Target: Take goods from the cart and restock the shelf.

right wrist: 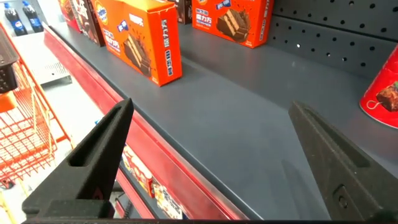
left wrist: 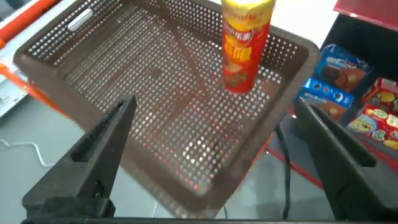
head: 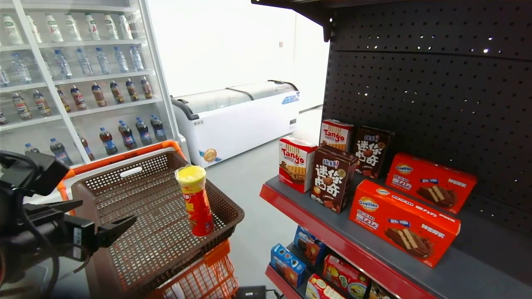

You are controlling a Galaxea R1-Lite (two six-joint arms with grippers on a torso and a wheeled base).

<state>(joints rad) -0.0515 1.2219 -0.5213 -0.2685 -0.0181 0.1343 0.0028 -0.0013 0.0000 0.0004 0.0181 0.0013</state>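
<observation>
your left gripper [head: 108,209] hangs released by the brown basket [head: 226,205]; red chip can [head: 196,203] stands upright inside; right gripper [right wrist: 210,107] spread open, empty, above the grey shelf [right wrist: 249,137]

Splayed claw [left wrist: 214,104] over basket [left wrist: 38,57] with can [left wrist: 244,50]

Chips can [left wrist: 244,50] top cut by edge

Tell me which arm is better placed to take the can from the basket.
Left. The left end effector hangs open over the basket, with the upright can just ahead of it. The right end effector, also open, is over the shelf, away from the basket.
</observation>
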